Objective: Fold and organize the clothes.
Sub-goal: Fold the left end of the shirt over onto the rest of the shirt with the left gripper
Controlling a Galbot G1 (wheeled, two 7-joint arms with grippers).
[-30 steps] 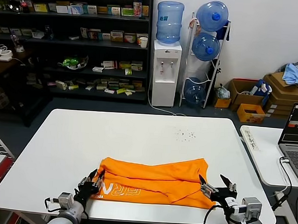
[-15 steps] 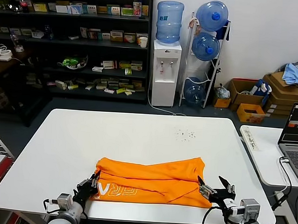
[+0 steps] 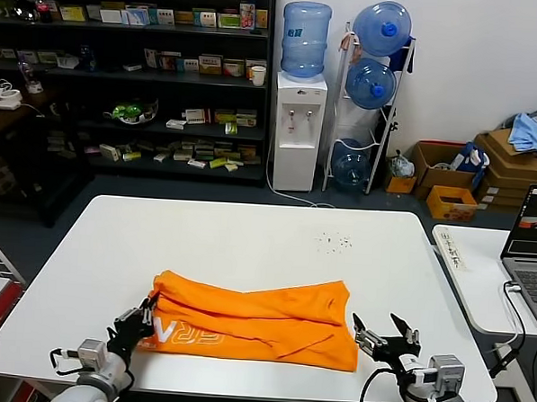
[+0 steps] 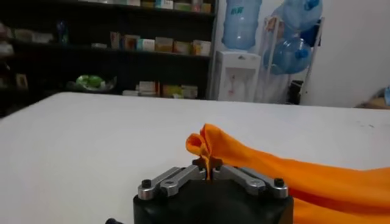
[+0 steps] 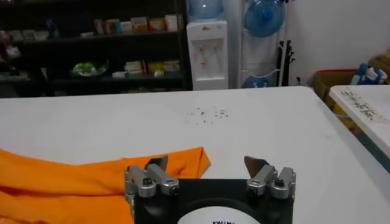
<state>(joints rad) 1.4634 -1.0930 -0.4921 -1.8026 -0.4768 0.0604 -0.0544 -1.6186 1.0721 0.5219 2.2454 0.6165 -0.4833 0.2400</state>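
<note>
At the near edge of the white table [image 3: 249, 231], the left gripper [image 3: 139, 321] is pinching the orange T-shirt [image 3: 253, 319].
The shirt's long axis is running left to right; its right end is lying just left of the right gripper [image 3: 383, 338], whose fingers are spreading wide, empty.

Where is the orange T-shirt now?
The orange T-shirt lies folded near the table's front edge, between both pincers; the left pincer pinches its left end.

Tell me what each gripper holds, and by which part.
Left gripper pinches the orange T-shirt at its bunched left end; right gripper holds nothing.
</note>
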